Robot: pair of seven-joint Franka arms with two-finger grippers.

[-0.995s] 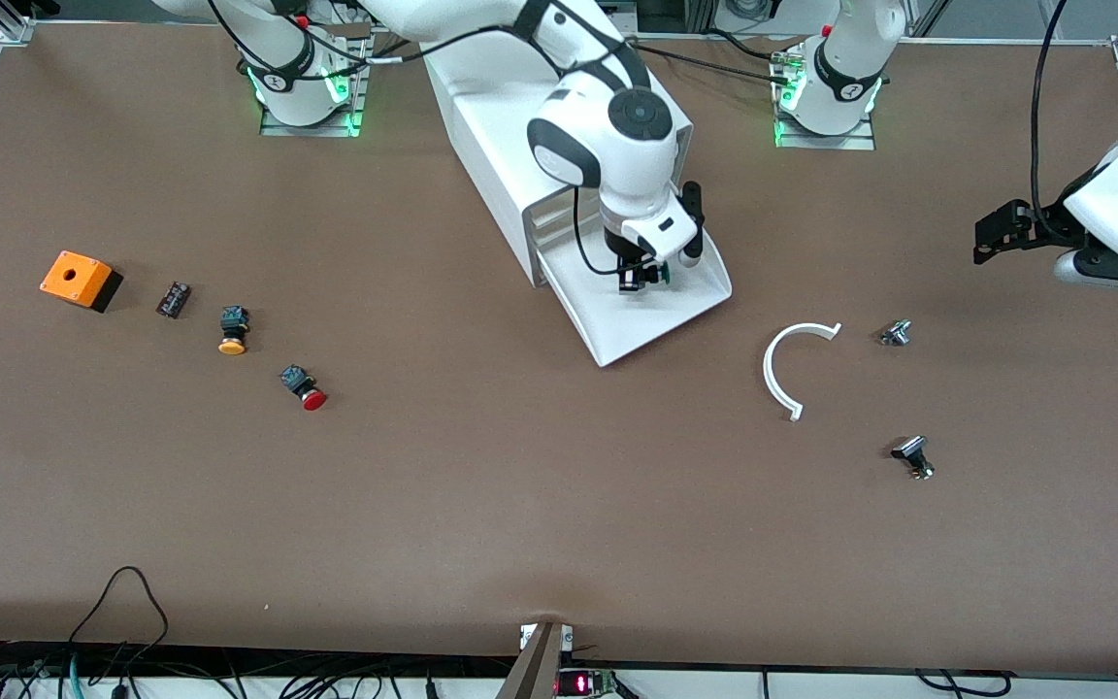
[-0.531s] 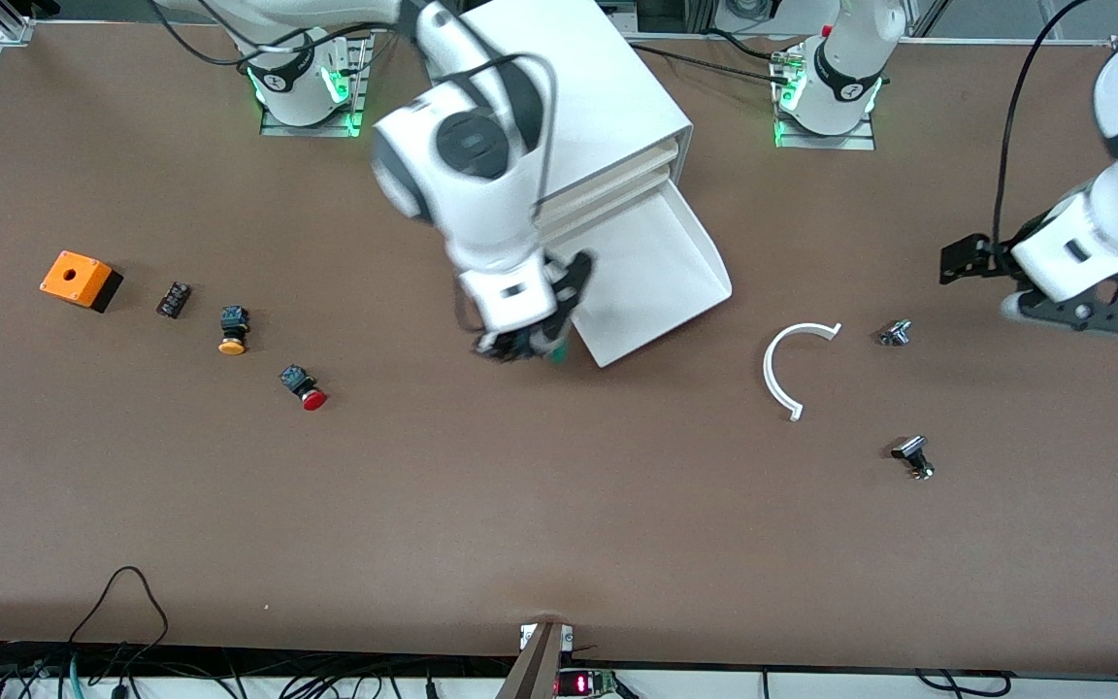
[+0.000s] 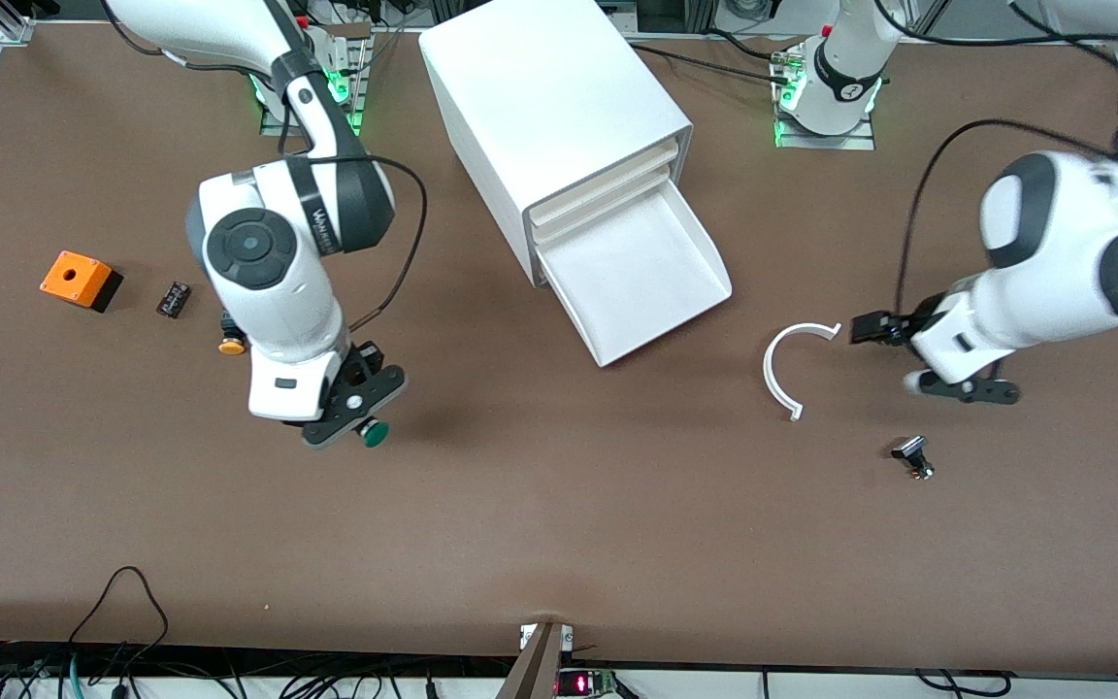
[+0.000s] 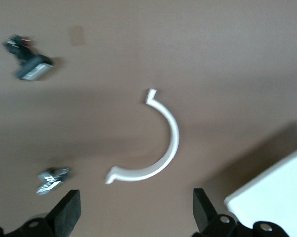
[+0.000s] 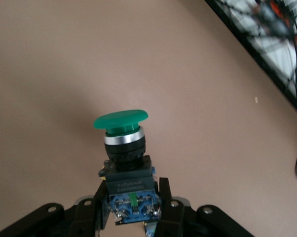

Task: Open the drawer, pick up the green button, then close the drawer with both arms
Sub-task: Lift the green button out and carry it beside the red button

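Note:
The white cabinet (image 3: 559, 107) stands at the back middle with its lowest drawer (image 3: 690, 282) pulled out and empty. My right gripper (image 3: 357, 416) is shut on the black and blue body of the green-capped button (image 3: 376, 434). It holds the button over bare table, toward the right arm's end from the drawer. In the right wrist view the button (image 5: 121, 121) juts out from the gripper (image 5: 131, 197). My left gripper (image 3: 865, 330) is open and empty above the table beside a white arc (image 3: 780, 374). Its wrist view shows the gripper (image 4: 136, 217), the arc (image 4: 163, 148) and the drawer's corner (image 4: 274, 197).
An orange box (image 3: 81, 279), a small black part (image 3: 173, 299) and a yellow-capped button (image 3: 231, 343) lie toward the right arm's end. The right arm hides the red-capped button. A black and metal part (image 3: 911, 456) lies nearer the front camera than the left gripper. Another metal part (image 4: 52, 180) lies by a left finger.
The right gripper lifted the green button out of the drawer and carried it toward the right arm's end. The left arm swung in from the table's end to the white arc.

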